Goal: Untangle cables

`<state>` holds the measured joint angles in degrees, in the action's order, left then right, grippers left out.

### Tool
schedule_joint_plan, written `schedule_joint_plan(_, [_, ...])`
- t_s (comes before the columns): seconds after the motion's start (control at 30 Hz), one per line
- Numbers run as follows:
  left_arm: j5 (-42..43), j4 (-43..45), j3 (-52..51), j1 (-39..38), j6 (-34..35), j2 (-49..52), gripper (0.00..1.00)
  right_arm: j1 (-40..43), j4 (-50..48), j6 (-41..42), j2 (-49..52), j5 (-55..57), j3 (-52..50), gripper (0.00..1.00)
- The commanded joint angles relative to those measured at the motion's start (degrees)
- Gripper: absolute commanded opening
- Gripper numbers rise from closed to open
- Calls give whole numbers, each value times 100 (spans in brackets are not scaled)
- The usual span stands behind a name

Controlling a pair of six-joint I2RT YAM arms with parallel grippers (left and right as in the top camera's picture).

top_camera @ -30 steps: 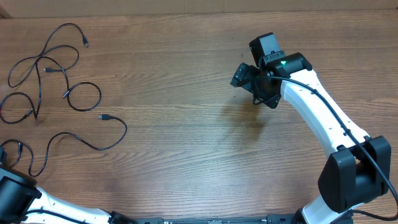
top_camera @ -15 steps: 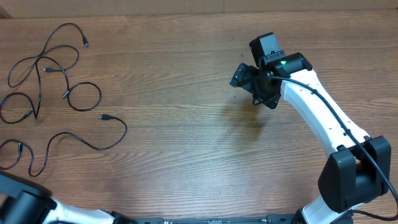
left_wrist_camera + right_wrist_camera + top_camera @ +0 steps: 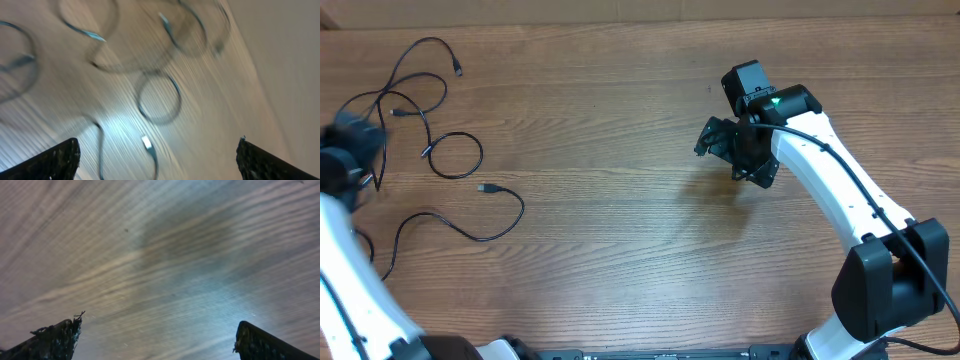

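Note:
Several thin black cables lie as loose curly strands on the wooden table at the far left: a small loop [image 3: 455, 155], a long strand with a plug end [image 3: 488, 188] and a higher strand [image 3: 420, 45]. My left gripper [image 3: 348, 158] is a motion-blurred shape above their left side. In the left wrist view it [image 3: 159, 152] is open, its fingertips [image 3: 60, 160] far apart, with a blurred cable loop [image 3: 177, 95] and a plug [image 3: 146, 142] below. My right gripper [image 3: 715, 138] hangs open right of centre, and its wrist view [image 3: 157, 332] shows only bare wood.
The table's far edge runs along the top of the overhead view, with a thin brown strip behind it. The right arm's white link [image 3: 830, 190] slants from the bottom right toward the centre.
My left arm has swung up from the bottom-left corner to above the cables' left side, and its jaws have opened wide. The right gripper has shifted slightly; the cables lie as before.

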<state>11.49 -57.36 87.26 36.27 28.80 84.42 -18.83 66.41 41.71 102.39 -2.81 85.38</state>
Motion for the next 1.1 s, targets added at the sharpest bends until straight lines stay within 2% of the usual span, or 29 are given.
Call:
schedule_joint_plan(0.0, [-994,-332,4,-1237,197,-422,100,15,85,-155,-417,-31,7,100])
schedule_joint_plan(0.07, [-1364,-490,2,-1878,501,-431,100,2,131,-166,-568,-26,7,100])
schedule_joint_plan(0.13, [-1355,-629,-46,-2608,597,-417,100,-144,284,-304,-835,46,7,100])
schedule_joint_plan(0.23, [-1364,-756,-55,-3259,592,-420,97,-509,691,-299,-1086,435,7,100])
schedule_joint_plan(0.47, [-1519,-852,-55,-4481,549,-420,100,-1394,1086,-472,-1545,726,7,100])
schedule_joint_plan(0.63, [-1552,-852,-55,-4680,549,-417,100,-1257,1025,-811,-2118,726,9,100])
schedule_joint_plan(0.87, [-1550,-868,-55,-4680,549,-417,100,-98,1182,-1639,-3351,723,9,100])
schedule_joint_plan(1.07, [-1550,-866,-55,-4680,551,-417,100,282,1668,-1637,-4575,723,9,100])
